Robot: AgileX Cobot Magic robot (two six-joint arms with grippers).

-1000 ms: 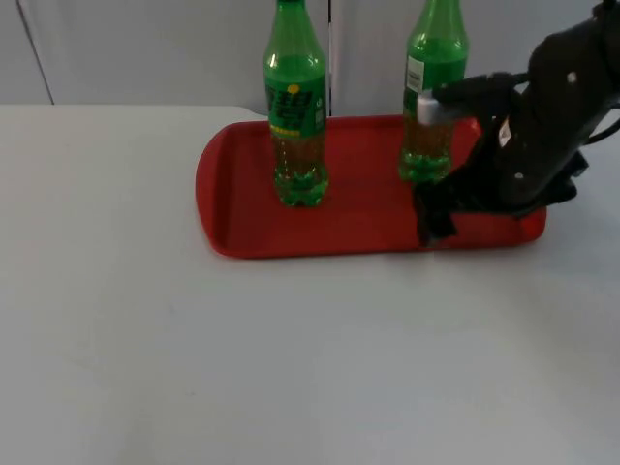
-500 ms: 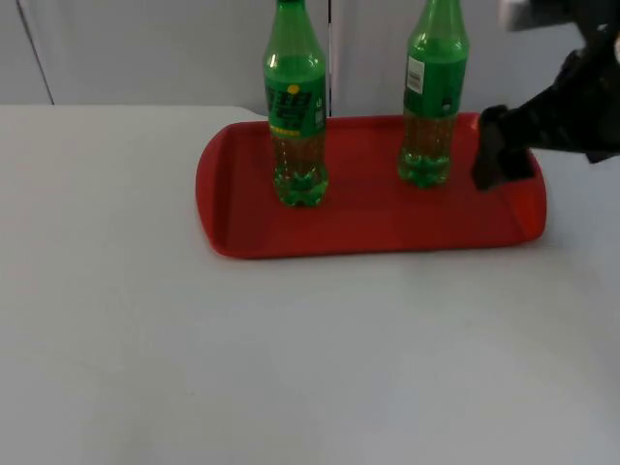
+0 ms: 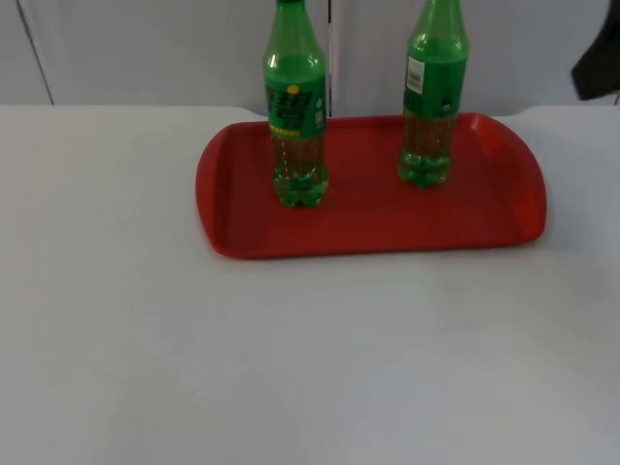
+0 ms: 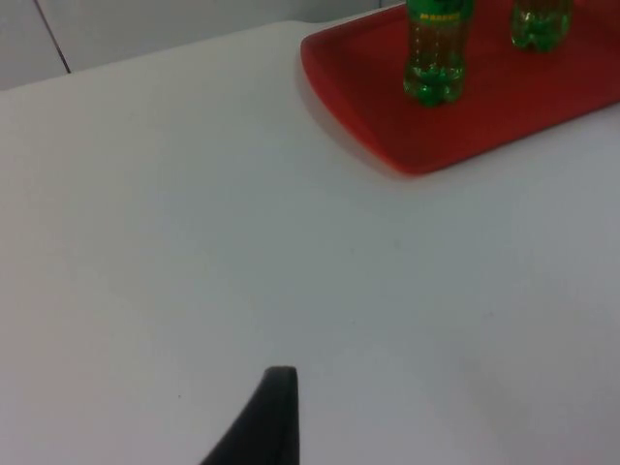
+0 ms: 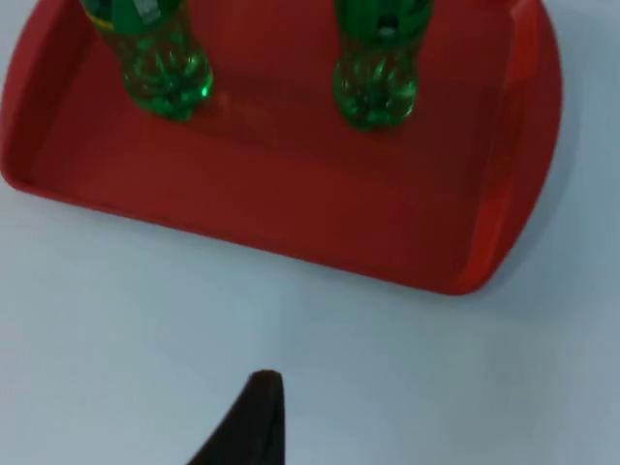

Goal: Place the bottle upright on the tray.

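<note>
Two green soda bottles stand upright on the red tray (image 3: 504, 184) — the yellow-labelled bottle (image 3: 295, 107) toward its left half, the white-labelled bottle (image 3: 431, 97) toward its right, well apart from each other. The right gripper (image 3: 598, 60) is up at the table's far right edge, off the tray and touching neither bottle; whether it is released or clenched cannot be told. The left gripper (image 4: 263, 421) hangs over bare white table (image 3: 291, 368), well away from the tray — its state cannot be told either.

Red tray (image 3: 368, 218) on white table (image 3: 291, 358)
</note>
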